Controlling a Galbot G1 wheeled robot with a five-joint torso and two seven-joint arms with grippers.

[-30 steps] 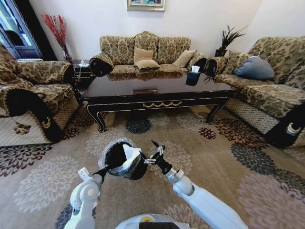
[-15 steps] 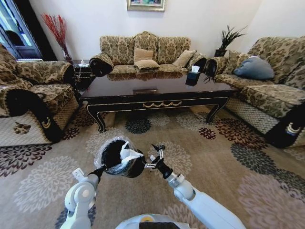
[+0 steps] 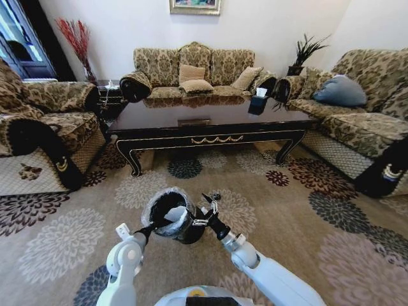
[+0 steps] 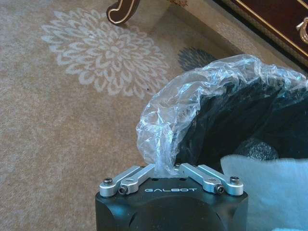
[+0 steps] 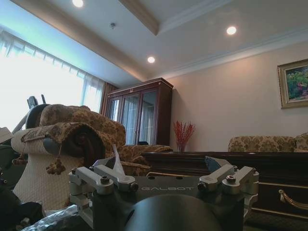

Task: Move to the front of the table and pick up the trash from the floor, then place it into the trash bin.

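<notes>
My left gripper (image 3: 152, 231) is shut on the liner-covered rim of the black trash bin (image 3: 171, 215), which it holds tilted over the carpet in front of me. In the left wrist view its fingers (image 4: 139, 174) pinch the crinkly clear liner (image 4: 192, 101). A white paper sheet, a piece of trash (image 4: 262, 190), lies inside the bin and also shows at its mouth (image 3: 179, 217). Just right of the bin, my right gripper (image 3: 208, 205) stands open with nothing between its fingers (image 5: 217, 175). The dark table (image 3: 210, 118) stands beyond, its gold-trimmed apron facing me.
Patterned sofas flank the table: one behind it (image 3: 191, 73), an armchair at left (image 3: 44, 127) and a sofa at right (image 3: 363, 121). A black tissue box (image 3: 258, 101) sits on the table. Flowered carpet (image 3: 306, 217) spreads in front.
My left arm has swung the trash bin to the right, closer to the right gripper. The right gripper has stayed nearly in place and open.
</notes>
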